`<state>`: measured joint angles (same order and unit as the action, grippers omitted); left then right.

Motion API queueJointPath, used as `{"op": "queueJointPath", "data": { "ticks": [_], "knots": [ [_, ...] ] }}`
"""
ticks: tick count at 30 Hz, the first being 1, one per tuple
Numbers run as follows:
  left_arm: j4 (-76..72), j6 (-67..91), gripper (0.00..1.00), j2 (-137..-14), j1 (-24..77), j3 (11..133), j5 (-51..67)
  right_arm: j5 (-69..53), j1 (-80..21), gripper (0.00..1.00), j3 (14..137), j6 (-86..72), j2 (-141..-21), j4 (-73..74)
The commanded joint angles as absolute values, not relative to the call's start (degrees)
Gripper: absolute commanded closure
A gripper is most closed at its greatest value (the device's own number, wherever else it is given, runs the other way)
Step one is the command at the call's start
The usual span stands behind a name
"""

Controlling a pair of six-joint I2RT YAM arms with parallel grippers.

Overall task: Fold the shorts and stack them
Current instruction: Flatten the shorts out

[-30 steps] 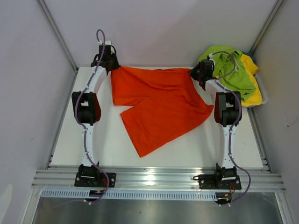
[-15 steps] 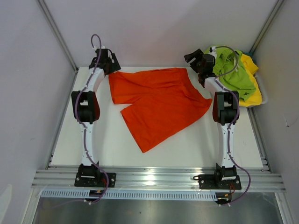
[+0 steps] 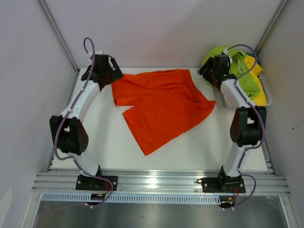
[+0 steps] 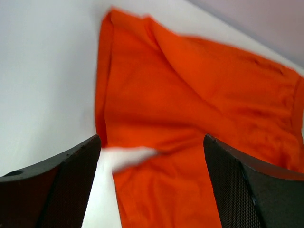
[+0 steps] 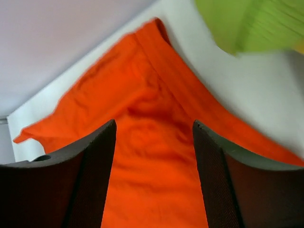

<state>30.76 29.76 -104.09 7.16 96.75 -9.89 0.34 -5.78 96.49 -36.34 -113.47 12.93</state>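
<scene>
The orange shorts (image 3: 161, 107) lie spread flat across the middle of the white table (image 3: 109, 142), waistband toward the right. My left gripper (image 3: 105, 76) hovers open over their back left corner. In the left wrist view its fingers (image 4: 76, 166) stand wide apart above the orange shorts (image 4: 190, 95), holding nothing. My right gripper (image 3: 207, 73) hangs open over the back right corner. The right wrist view shows the right gripper (image 5: 154, 123) empty, with the orange shorts (image 5: 152, 156) below. Lime green shorts (image 3: 244, 71) and yellow shorts (image 3: 259, 97) are heaped at the back right.
The heap sits in a pale bin (image 3: 269, 95) against the right wall. The green shorts (image 5: 247, 23) show at the top right of the right wrist view. Grey walls close in the table on three sides. A metal rail (image 3: 156, 180) carries both arm bases at the near edge.
Both grippers opened and let go of the orange shorts' back corners, and the cloth settled flat. The left elbow swung out leftward and the right elbow rightward.
</scene>
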Motion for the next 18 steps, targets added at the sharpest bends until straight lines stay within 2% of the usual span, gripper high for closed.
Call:
{"op": "queueJointPath", "data": {
  "ticks": [1, 4, 6, 11, 18],
  "knots": [
    [31.03, 36.63, 0.1, -93.8, 10.98, 84.4, -9.68, 5.97, -4.4, 0.34, 88.44, -34.28, -102.5, 20.8],
    [30.41, 40.58, 0.12, -85.71, 13.43, 71.86, -8.18, 10.27, -3.87, 0.39, 83.86, -31.56, -97.83, 26.78],
    [29.54, 42.44, 0.11, -79.91, 16.41, 68.31, -8.08, 11.77, -3.78, 0.41, 79.91, -30.76, -95.46, 28.73],
    [31.11, 48.24, 0.11, -67.62, 21.88, 56.35, -10.54, 11.16, -2.46, 0.44, 68.06, -31.03, -90.1, 25.06],
    [31.46, 57.81, 0.12, -53.64, 27.14, 43.69, -9.14, 13.88, -2.37, 0.46, 65.31, -30.85, -92.45, 22.42]
  ]
}}
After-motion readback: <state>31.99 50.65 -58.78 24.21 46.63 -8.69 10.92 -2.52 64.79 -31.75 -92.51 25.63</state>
